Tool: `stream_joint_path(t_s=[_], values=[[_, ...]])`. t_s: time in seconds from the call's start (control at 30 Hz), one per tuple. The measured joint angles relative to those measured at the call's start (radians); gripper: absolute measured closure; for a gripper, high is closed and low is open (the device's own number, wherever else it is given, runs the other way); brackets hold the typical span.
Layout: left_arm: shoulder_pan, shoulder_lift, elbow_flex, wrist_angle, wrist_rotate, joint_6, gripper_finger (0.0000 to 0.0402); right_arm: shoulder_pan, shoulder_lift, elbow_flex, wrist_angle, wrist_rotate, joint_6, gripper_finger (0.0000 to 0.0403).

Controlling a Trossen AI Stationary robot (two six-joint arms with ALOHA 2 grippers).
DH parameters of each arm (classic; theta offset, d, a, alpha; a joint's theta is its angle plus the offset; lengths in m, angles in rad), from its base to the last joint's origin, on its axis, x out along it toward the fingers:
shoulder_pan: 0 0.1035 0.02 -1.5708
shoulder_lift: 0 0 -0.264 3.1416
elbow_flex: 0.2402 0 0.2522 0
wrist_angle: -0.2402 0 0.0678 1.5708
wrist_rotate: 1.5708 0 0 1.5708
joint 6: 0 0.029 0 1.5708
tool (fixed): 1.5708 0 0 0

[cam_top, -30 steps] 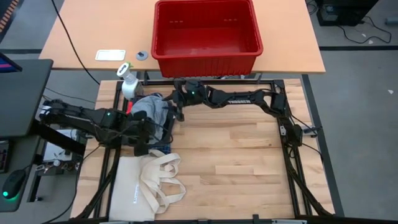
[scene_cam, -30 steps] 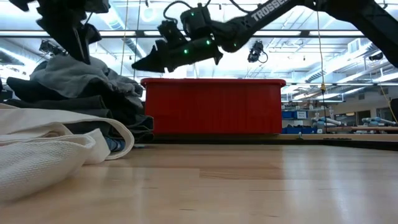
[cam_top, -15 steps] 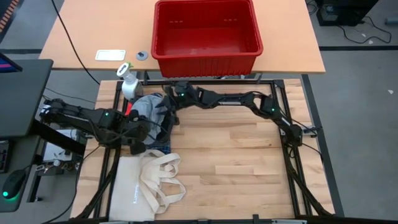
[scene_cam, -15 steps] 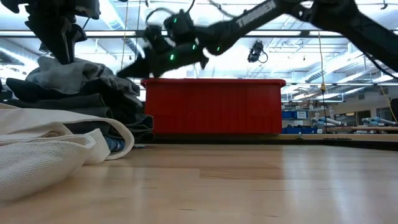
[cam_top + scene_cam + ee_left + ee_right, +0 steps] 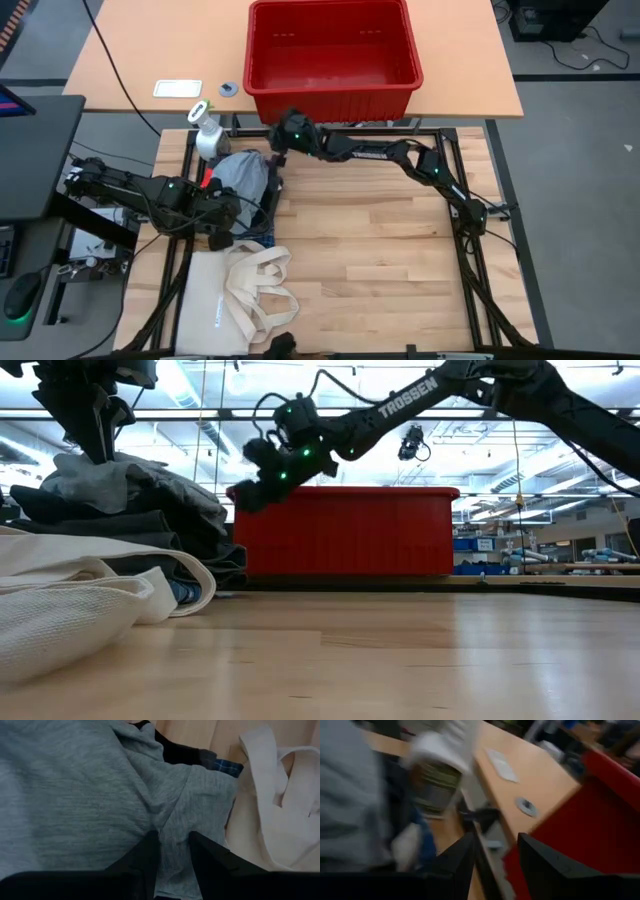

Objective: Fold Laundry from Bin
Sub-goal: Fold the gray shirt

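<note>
Laundry: a heap of soft garments (image 5: 240, 180), light grey piece uppermost, dark grey and black pieces beneath, a corner of blue plaid (image 5: 227, 766) showing at its edge, lying at the left side of the wooden table (image 5: 390, 260). Large rectangular red plastic bin (image 5: 332, 58), on the tan table beyond the work surface, well apart from the heap. Left gripper (image 5: 174, 851): over the heap, fingers partly open just above the light grey cloth. Right gripper (image 5: 492, 865): at the heap's far edge near the bin's front wall, fingers apart, nothing between them. Cream canvas tote bag with long handles (image 5: 240, 295), just beside the heap. White spray bottle (image 5: 206, 130), beside the heap's far corner.
</note>
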Motion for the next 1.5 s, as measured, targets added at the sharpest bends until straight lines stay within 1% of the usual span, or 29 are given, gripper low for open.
stream_joint_path(t_s=[0.03, 0.07, 0.1, 0.27, 0.3, 0.33, 0.37, 0.43, 0.53, 0.63, 0.73, 0.77, 0.8, 0.83, 0.87, 0.9, 1.0, 1.03, 1.07, 1.1, 1.2, 1.27, 1.43, 1.5], values=[[0.000, 0.000, 0.000, 0.000, -0.001, 0.000, 0.0285, -0.001, -0.011, 0.000, -0.020, -0.035, 0.001, 0.0242], [0.000, 0.000, 0.000, 0.000, -0.004, 0.000, 0.0285, 0.000, -0.027, 0.000, -0.056, -0.096, 0.005, 0.0242], [0.000, 0.000, 0.000, 0.000, -0.006, 0.000, 0.0285, 0.005, -0.040, 0.000, -0.086, -0.182, 0.009, 0.0242], [0.000, 0.000, 0.000, 0.000, -0.018, 0.000, 0.0285, 0.027, -0.078, 0.000, -0.178, -0.752, 0.052, 0.0242], [0.000, 0.000, 0.000, -0.001, -0.019, 0.000, 0.0285, 0.033, -0.078, 0.000, -0.178, -0.823, 0.055, 0.0242], [0.000, 0.000, 0.000, -0.001, -0.019, 0.000, 0.0285, 0.043, -0.075, 0.000, -0.179, -0.847, 0.055, 0.0242], [0.000, 0.000, 0.000, 0.000, -0.020, 0.000, 0.0285, 0.056, -0.065, 0.000, -0.171, -0.827, 0.047, 0.0242], [0.000, 0.000, 0.000, 0.000, -0.021, 0.000, 0.0285, 0.076, -0.045, 0.001, -0.167, -0.713, 0.000, 0.0243], [0.000, 0.000, 0.000, 0.002, -0.025, 0.000, 0.0285, 0.090, -0.004, -0.002, -0.172, -0.482, -0.060, 0.0243], [0.001, 0.000, 0.000, 0.003, -0.032, -0.012, 0.0285, 0.070, -0.005, -0.003, -0.163, -0.276, -0.047, 0.0243], [0.000, 0.000, 0.000, -0.002, -0.020, -0.019, 0.0285, 0.028, -0.024, 0.001, -0.139, -0.005, -0.023, 0.0243], [0.000, 0.000, 0.000, 0.000, -0.019, -0.019, 0.0285, 0.018, -0.028, 0.000, -0.139, 0.047, -0.019, 0.0243], [0.000, 0.000, 0.000, 0.001, -0.019, -0.020, 0.0285, 0.006, -0.037, -0.001, -0.144, 0.071, -0.017, 0.0243], [0.000, 0.000, 0.000, 0.001, -0.019, -0.023, 0.0285, 0.000, -0.045, -0.002, -0.154, 0.061, -0.015, 0.0243], [0.001, 0.000, 0.000, 0.000, -0.019, -0.026, 0.0285, 0.001, -0.054, -0.002, -0.153, 0.017, -0.015, 0.0243], [0.001, 0.000, 0.000, 0.000, -0.020, -0.027, 0.0285, 0.005, -0.063, -0.001, -0.158, -0.070, -0.015, 0.0243], [0.000, 0.000, 0.000, 0.000, -0.020, -0.027, 0.0285, 0.008, -0.067, 0.001, -0.209, -0.399, -0.016, 0.0243], [0.000, 0.000, 0.000, 0.000, -0.020, -0.027, 0.0285, 0.008, -0.062, -0.002, -0.236, -0.472, -0.016, 0.0243], [0.000, 0.000, 0.000, -0.001, -0.020, -0.027, 0.0285, 0.007, -0.059, -0.011, -0.242, -0.502, -0.016, 0.0243], [0.000, 0.000, 0.000, 0.000, -0.020, -0.027, 0.0285, 0.005, -0.057, -0.023, -0.243, -0.496, -0.017, 0.0243], [0.000, 0.000, 0.000, 0.000, -0.020, -0.026, 0.0285, 0.003, -0.056, -0.047, -0.201, -0.405, -0.052, 0.0243], [0.000, 0.000, 0.000, 0.000, -0.020, -0.026, 0.0285, 0.002, -0.059, -0.075, -0.124, -0.400, -0.071, 0.0243], [0.000, 0.000, 0.000, 0.010, -0.020, -0.025, 0.0285, 0.011, -0.055, -0.153, 0.093, -0.406, -0.050, 0.0243], [0.000, 0.000, 0.000, 0.020, -0.020, -0.025, 0.0285, 0.017, -0.058, -0.172, 0.154, -0.388, -0.051, 0.0243]])
